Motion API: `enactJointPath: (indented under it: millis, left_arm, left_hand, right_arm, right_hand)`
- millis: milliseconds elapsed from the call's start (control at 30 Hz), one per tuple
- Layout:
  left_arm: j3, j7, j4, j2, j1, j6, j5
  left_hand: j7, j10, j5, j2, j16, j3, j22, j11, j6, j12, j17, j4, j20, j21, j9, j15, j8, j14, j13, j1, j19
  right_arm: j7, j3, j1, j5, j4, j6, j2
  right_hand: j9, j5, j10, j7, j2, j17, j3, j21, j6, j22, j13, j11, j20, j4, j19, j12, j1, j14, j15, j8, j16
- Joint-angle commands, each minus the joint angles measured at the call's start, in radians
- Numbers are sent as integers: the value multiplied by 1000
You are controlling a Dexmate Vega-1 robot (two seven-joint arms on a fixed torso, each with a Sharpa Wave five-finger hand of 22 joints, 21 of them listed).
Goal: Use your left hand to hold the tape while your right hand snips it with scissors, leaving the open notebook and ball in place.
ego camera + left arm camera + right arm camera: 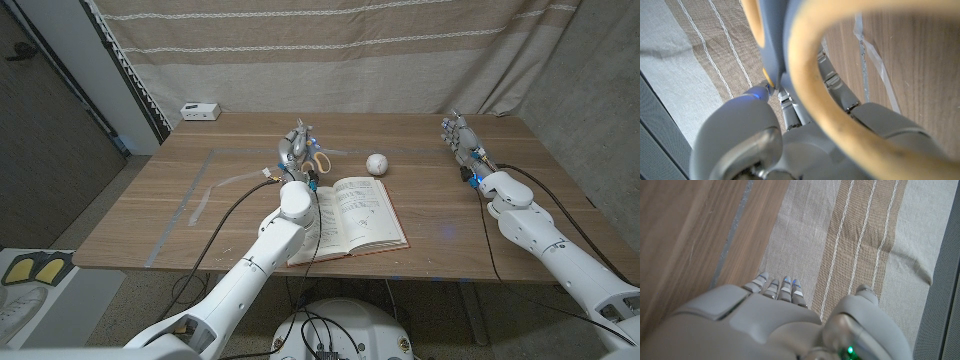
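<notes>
The notebook (352, 213) fills the table's (480, 235) middle, with the ball (377, 163) just behind it. Bare wood lies between them and the right hand (462, 137). The left hand (297, 152) crowds the scissors (318, 160) beside the notebook's far corner.

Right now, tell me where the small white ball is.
In the head view, the small white ball sits on the wooden table, just beyond the open notebook's far right corner, right of the yellow-handled scissors.
</notes>
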Motion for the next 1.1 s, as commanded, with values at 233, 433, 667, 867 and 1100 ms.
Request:
enactJointPath:
  millis: [233,433,667,867,1100]
  left_arm:
    - [10,-4,1,-15,-10,24,-68]
    - [9,-8,8,-23,-18,27,-89]
    - [10,-16,18,-25,-27,22,-104]
    - [10,-32,54,-31,-43,-15,-108]
    - [14,-59,96,-35,-64,-49,-112]
  left_hand:
    - [-2,-7,-5,5,-5,9,-10,0,-7,1,-7,1,-49,9,8,-2,5,-5,-1,-2,-11]
    - [-3,-9,-7,4,-9,10,-18,0,-8,-2,-11,3,-49,8,4,-2,1,-6,-5,-6,-18]
    - [-7,-13,-8,2,-15,11,-26,0,-7,-4,-17,1,-49,8,-3,-2,-4,-8,-8,-6,-26]
    - [-9,-15,-8,1,-19,12,-32,0,-6,-5,-21,3,-47,6,-5,-2,-6,-10,-10,-9,-33]
    - [-11,-18,-9,3,-37,13,-44,0,-5,-6,-39,9,-44,0,-7,-3,-9,-20,-12,-16,-45]
  right_arm:
    - [24,-2,15,2,26,6,-1]
    - [27,-2,16,3,24,7,-2]
    - [25,1,5,9,5,-2,-9]
    - [26,2,-3,10,-10,-6,-16]
    - [30,1,-11,9,-38,-17,-28]
  right_hand:
    - [4,0,7,3,6,1,-11,2,7,2,4,-1,-2,0,3,1,3,4,-25,0,1]
    - [4,0,7,2,7,1,-11,1,9,2,4,0,-2,0,2,1,3,4,-23,0,1]
    - [4,-1,8,3,8,1,-12,2,9,2,4,2,-3,0,4,2,3,4,-24,0,1]
    - [4,-1,8,5,9,1,-12,1,12,2,4,2,-2,0,3,1,4,4,-23,1,1]
    - [4,-2,8,0,12,1,-12,1,24,3,4,8,-1,0,3,1,6,5,-22,4,1]
